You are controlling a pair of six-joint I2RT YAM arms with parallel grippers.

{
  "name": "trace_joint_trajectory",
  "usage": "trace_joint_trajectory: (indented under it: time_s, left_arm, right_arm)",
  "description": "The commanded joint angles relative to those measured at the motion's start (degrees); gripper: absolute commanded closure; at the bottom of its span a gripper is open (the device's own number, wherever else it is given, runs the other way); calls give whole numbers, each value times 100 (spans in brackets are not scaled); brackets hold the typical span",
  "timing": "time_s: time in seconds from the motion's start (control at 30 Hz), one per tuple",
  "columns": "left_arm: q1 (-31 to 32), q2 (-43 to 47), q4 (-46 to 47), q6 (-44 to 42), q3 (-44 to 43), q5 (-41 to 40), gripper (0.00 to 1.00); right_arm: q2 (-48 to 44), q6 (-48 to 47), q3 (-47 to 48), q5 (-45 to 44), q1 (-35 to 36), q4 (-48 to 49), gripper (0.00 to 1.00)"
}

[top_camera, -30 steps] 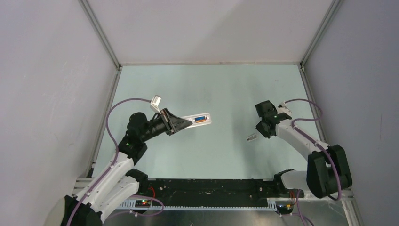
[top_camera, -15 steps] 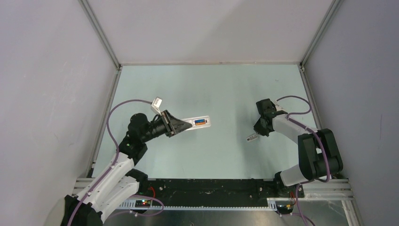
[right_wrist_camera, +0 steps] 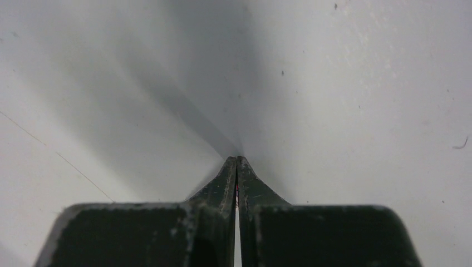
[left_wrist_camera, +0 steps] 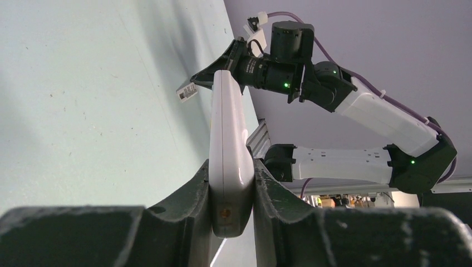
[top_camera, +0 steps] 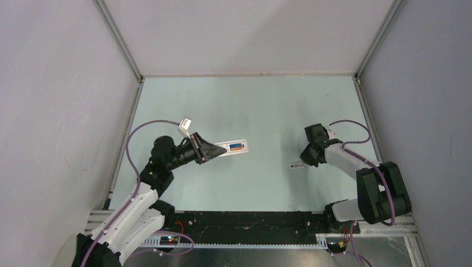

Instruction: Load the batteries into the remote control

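Observation:
My left gripper point(top_camera: 219, 148) is shut on one end of the white remote control point(top_camera: 232, 146), which sticks out to the right with its open back up. The blue and orange batteries point(top_camera: 236, 147) lie side by side in its compartment. In the left wrist view the remote control point(left_wrist_camera: 227, 128) stands on edge, pinched between both jaws of the left gripper point(left_wrist_camera: 231, 169). My right gripper point(top_camera: 305, 161) is shut at the right of the table, tips down near the surface. The right wrist view shows the right gripper point(right_wrist_camera: 237, 159) closed, with nothing visible between its fingers.
A small white labelled piece point(top_camera: 297, 164) lies on the pale green table point(top_camera: 261, 105) at the right gripper's tips; in the left wrist view the piece point(left_wrist_camera: 187, 92) shows a barcode. Grey walls enclose the table on three sides. The black base rail point(top_camera: 250, 219) runs along the near edge.
The right gripper has closed and its arm has drawn in and lowered beside the small labelled piece. The left gripper has shifted the remote slightly down and toward the front.

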State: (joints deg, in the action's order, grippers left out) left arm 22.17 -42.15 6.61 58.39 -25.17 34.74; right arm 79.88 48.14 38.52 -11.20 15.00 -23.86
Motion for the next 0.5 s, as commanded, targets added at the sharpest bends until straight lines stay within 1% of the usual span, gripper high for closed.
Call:
trace_joint_trajectory:
  time_s: [0.0,0.13,0.23,0.33,0.47]
  left_arm:
    - [-44,118,186,-92,13,43,100]
    - [-39,193,191,-70,82,7,100]
    - [-46,242,181,-57,110,3,100]
    - [-44,283,181,-48,132,-11,100]
    - [-44,264,178,-47,134,37,100]
  right_arm:
    - [-333,344,-290,-10,161,-637,98]
    - [-793,637,-412,68,360,-839,97]
    - [-1101,704,-522,369,511,-827,96]
    - [-1183,730,-546,522,708,-873,96]
    - [-1321,772,-548,467,881,-894,95]
